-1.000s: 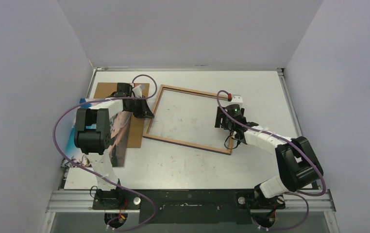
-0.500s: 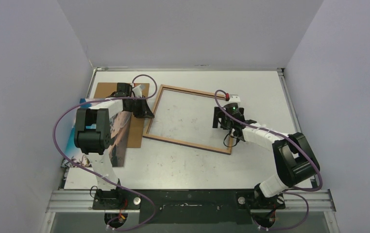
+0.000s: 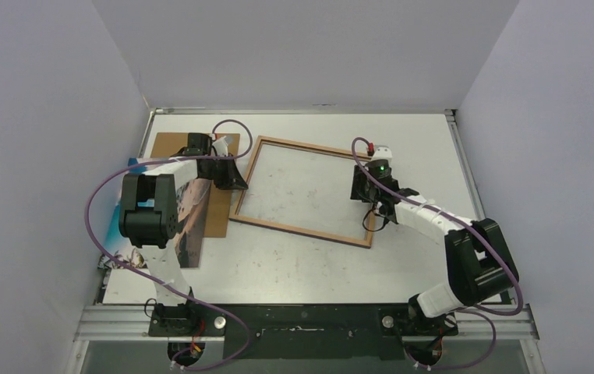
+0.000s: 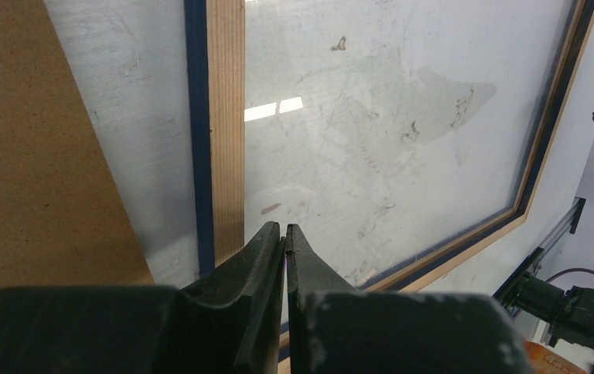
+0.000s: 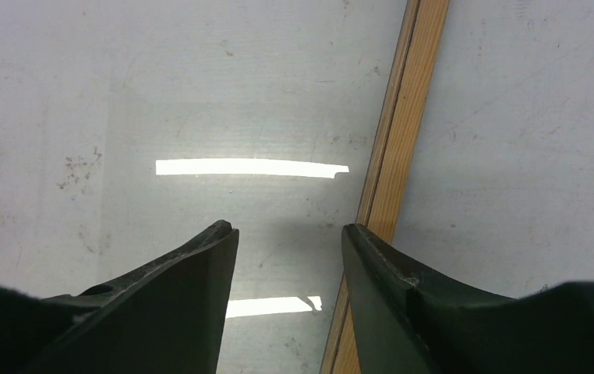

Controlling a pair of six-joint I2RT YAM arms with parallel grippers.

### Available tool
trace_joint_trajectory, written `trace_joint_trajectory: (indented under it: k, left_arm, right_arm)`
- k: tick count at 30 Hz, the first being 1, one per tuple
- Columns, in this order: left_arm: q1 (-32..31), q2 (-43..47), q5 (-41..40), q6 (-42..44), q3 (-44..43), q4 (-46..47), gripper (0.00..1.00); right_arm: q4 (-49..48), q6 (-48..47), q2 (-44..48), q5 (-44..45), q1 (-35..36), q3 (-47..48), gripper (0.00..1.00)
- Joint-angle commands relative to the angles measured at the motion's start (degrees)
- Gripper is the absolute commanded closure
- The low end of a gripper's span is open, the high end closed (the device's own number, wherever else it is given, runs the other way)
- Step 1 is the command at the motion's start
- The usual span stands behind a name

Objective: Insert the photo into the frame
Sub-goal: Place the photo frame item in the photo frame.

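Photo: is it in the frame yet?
No, the frame shows only its clear pane in the top view, and the photo lies outside it, off to its left.

Board: I see a flat brown board (image 3: 171, 146) lying on the far left part of the tabletop.
Tabletop: I see a pale grey tabletop (image 3: 294, 265) with little dark marks and scratches.
Walls: I see plain pale walls (image 3: 302, 54) on three sides.

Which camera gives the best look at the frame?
The top view: the frame lies whole, wood side up. The left wrist view shows most of it, cropped; the right wrist view only a strip of one side.
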State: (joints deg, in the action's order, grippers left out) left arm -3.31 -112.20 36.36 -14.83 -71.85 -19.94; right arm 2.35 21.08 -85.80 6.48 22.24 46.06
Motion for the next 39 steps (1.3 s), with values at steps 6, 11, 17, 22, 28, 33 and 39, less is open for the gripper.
trace_joint_trajectory:
  k: [6, 11, 17, 22, 28, 33, 39]
  left_arm:
    - [0.5, 2.3, 2.0, -0.2, -2.1, 0.0, 0.95]
    - [0.6, 2.5, 1.8, 0.0, -2.6, -0.2, 0.95]
    - [0.6, 1.7, 1.3, 0.6, -2.7, -0.7, 0.95]
    - [0.6, 1.9, 1.3, 0.8, -3.5, -1.5, 0.95]
    - [0.6, 1.9, 1.2, 2.3, -4.8, -3.7, 0.91]
    - [0.7, 2.5, 1.4, 5.6, -7.5, -8.3, 0.75]
    - [2.2, 2.7, 4.2, 17.3, -12.2, -21.8, 0.6]
  right_arm:
    - [-0.9, 1.6, 2.2, 1.1, 0.1, -0.9, 0.69]
    - [-1.9, 2.8, -0.2, -0.1, 0.2, -1.7, 0.71]
    - [-4.1, 2.9, -1.9, -0.2, 0.2, -2.2, 0.71]
    - [-4.6, 2.9, -3.7, -0.2, 0.2, -2.3, 0.69]
    - [-2.5, 1.1, -3.1, -1.0, -1.1, 6.1, 0.59]
    - [-2.5, -0.7, -8.3, -2.0, -3.4, 18.1, 0.46]
    - [-3.6, -3.4, -22.9, -2.6, -6.6, 31.9, 0.44]
